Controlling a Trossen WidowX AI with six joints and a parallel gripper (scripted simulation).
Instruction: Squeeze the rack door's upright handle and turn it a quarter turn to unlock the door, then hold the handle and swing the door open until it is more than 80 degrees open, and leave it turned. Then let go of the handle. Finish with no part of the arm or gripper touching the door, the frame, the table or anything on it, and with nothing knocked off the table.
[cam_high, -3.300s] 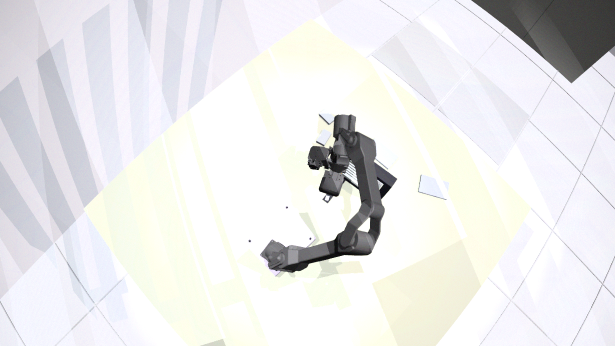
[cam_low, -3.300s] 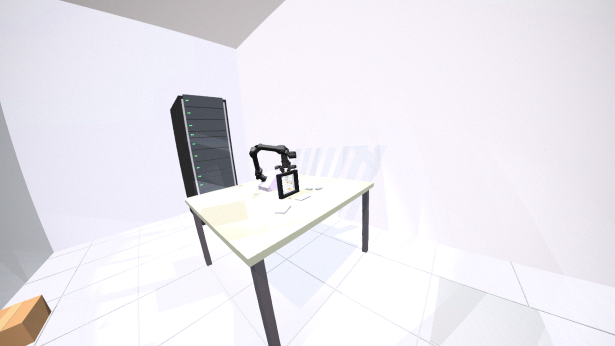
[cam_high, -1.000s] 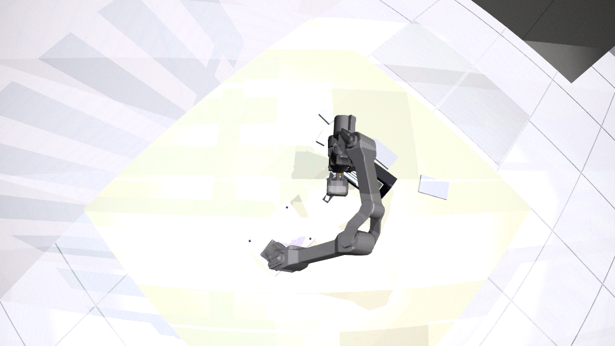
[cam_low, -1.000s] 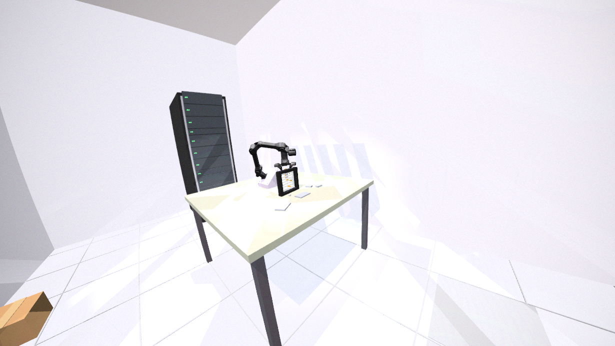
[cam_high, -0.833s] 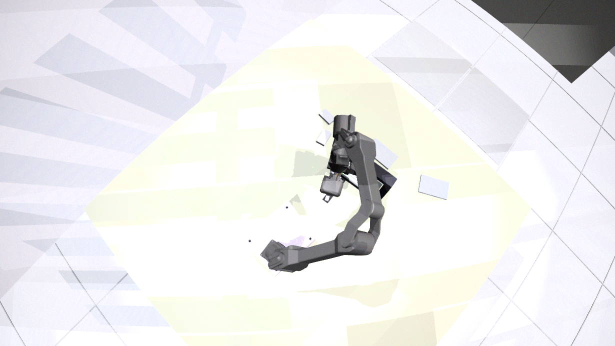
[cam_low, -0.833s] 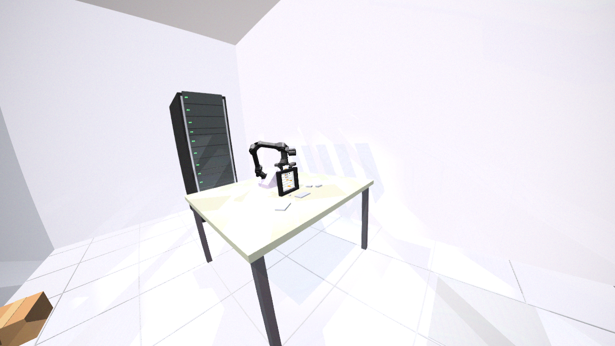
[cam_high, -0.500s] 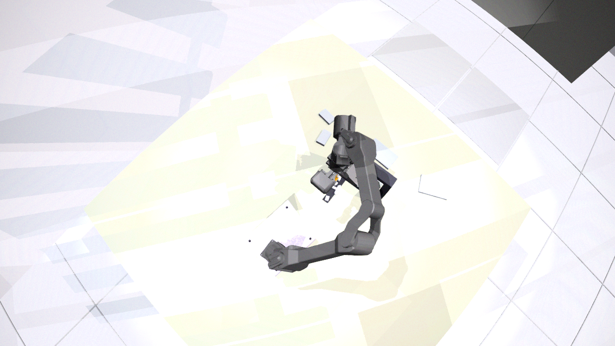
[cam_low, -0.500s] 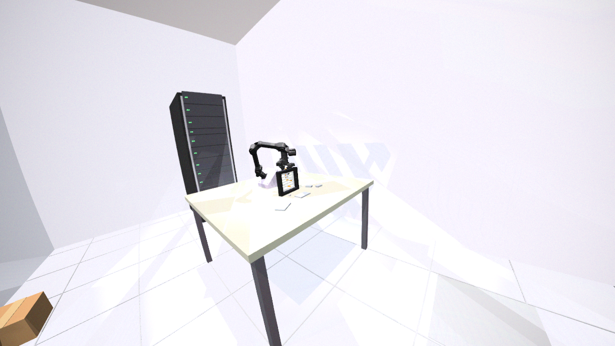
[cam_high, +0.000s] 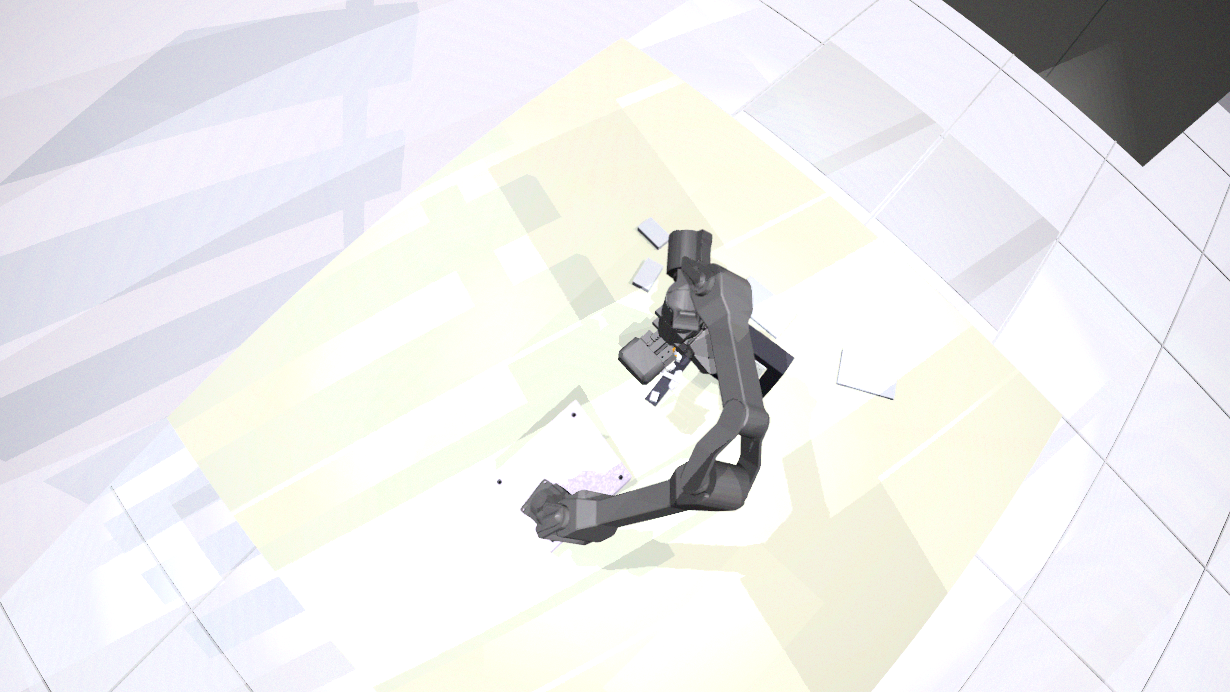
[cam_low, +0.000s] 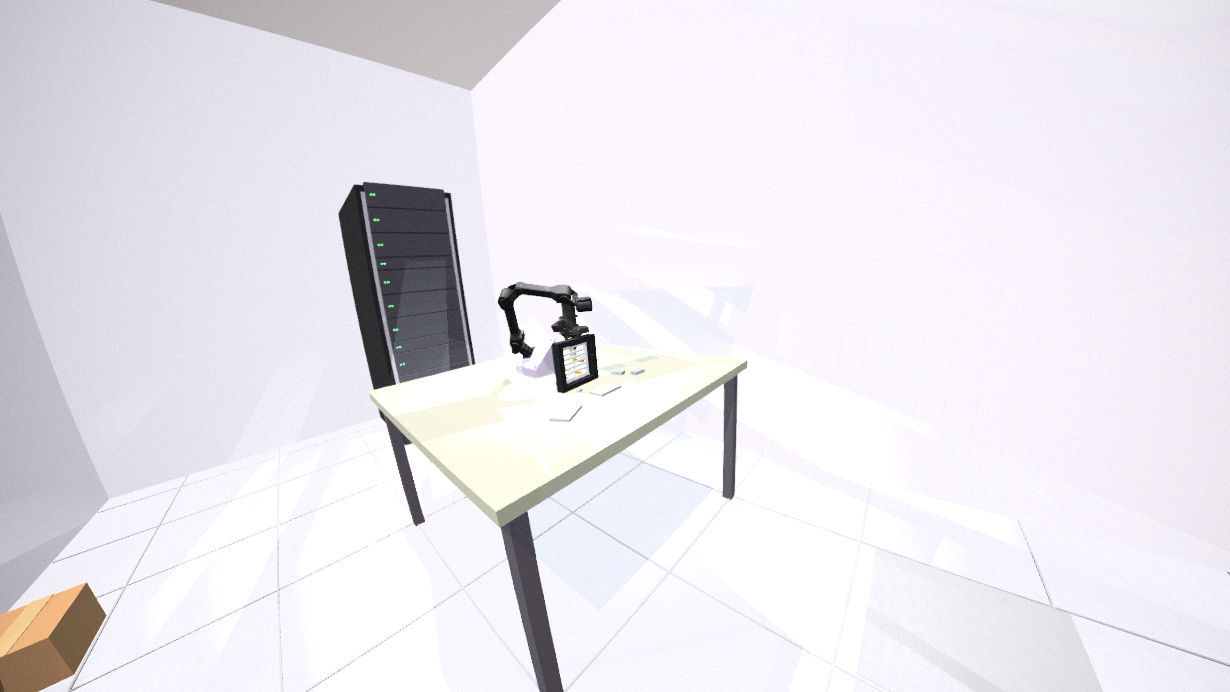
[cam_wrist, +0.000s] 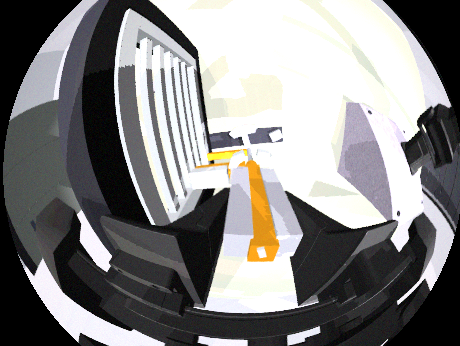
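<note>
The small rack's black frame (cam_high: 780, 354) (cam_low: 561, 368) (cam_wrist: 96, 125) stands upright on the table (cam_low: 481, 464). Its slatted door (cam_wrist: 126, 100) looks flush in the frame, at the left in the wrist view. The upright grey handle with an orange strip (cam_wrist: 261, 212) stands out in front of the door; its top points at the wrist camera. My gripper (cam_high: 676, 352) (cam_wrist: 255, 194) points down over the handle, with one black finger against each side, shut on it. The orange of the handle barely shows from above. The arm hides much of the frame in the top view.
A small dark plate (cam_high: 658, 392) (cam_wrist: 220, 138) lies in front of the rack. Two small grey boxes (cam_high: 651, 233) (cam_high: 646, 275) lie beyond it. Flat pale slabs (cam_low: 565, 413) (cam_low: 605, 389) lie behind the frame. A pale sloped base block (cam_wrist: 365, 150) is under the arm's root.
</note>
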